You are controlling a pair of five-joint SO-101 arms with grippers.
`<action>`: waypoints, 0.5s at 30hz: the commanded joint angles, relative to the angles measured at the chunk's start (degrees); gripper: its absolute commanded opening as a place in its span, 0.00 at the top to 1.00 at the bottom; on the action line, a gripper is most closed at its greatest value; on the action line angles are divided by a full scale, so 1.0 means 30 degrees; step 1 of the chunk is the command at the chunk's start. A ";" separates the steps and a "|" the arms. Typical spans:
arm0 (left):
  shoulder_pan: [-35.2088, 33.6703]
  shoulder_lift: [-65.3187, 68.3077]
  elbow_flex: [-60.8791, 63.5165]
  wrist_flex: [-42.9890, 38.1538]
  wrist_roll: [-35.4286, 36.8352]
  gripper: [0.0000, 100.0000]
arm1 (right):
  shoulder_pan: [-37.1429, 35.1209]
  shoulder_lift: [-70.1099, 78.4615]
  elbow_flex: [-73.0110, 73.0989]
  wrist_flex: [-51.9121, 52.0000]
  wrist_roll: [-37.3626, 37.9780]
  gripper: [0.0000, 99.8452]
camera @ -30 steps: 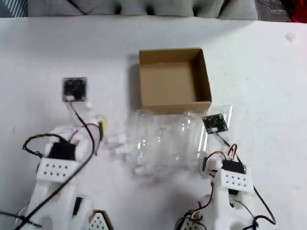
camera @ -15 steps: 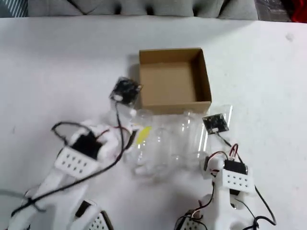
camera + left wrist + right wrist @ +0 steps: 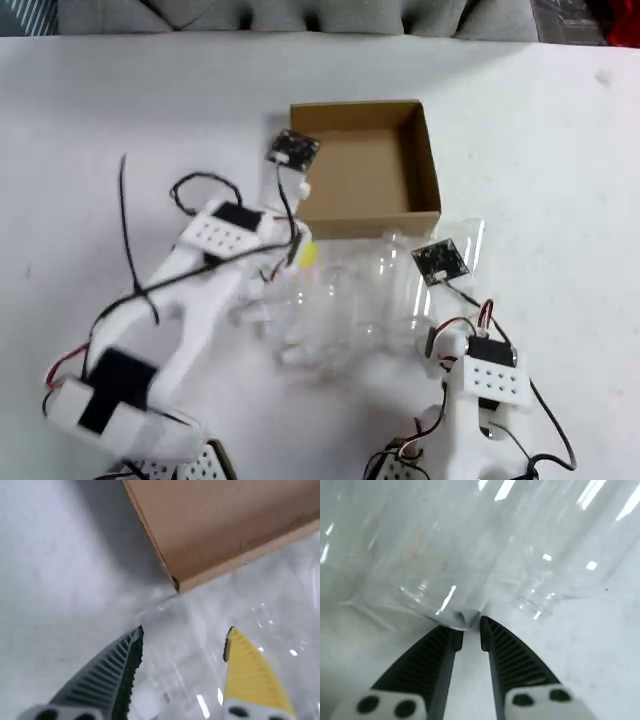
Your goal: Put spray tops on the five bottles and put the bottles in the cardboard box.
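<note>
Bottles point(image 3: 350, 300) of clear plastic are seen lying on their sides in a loose cluster on the white table point(image 3: 540, 150), touching one another, just on the near side of the cardboard box point(image 3: 365, 165); their number cannot be told, the transparent walls overlapping; the box stands open-topped at the middle of the table, its brown floor showing. The left gripper point(image 3: 183, 635) is held over the left end of the cluster, beside the box's near left corner; its jaws are spread wide, the grey finger point(image 3: 112, 680) and the yellow finger point(image 3: 250, 675) well apart, with a clear bottle lying below the gap; nothing is gripped. The right gripper point(image 3: 469, 629) is set at the near right side of the cluster; its jaws are drawn almost together, with a narrow slit left between them; the tips lie at the edge of a bottle; no grasp on it can be confirmed.
</note>
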 commanded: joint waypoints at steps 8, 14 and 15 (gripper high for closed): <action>-0.1744 0.3033 -0.2256 0.0205 -0.0117 0.70 | 0.0366 0.0161 0.0000 -0.0278 0.0176 0.96; -0.3297 0.2212 -0.2286 0.0205 -0.0117 0.88 | 0.0366 0.0161 0.0000 -0.0278 0.0176 0.96; -0.3678 0.2037 -0.2286 0.0234 -0.0117 0.92 | 0.0366 0.0161 0.0000 -0.0278 0.0176 0.96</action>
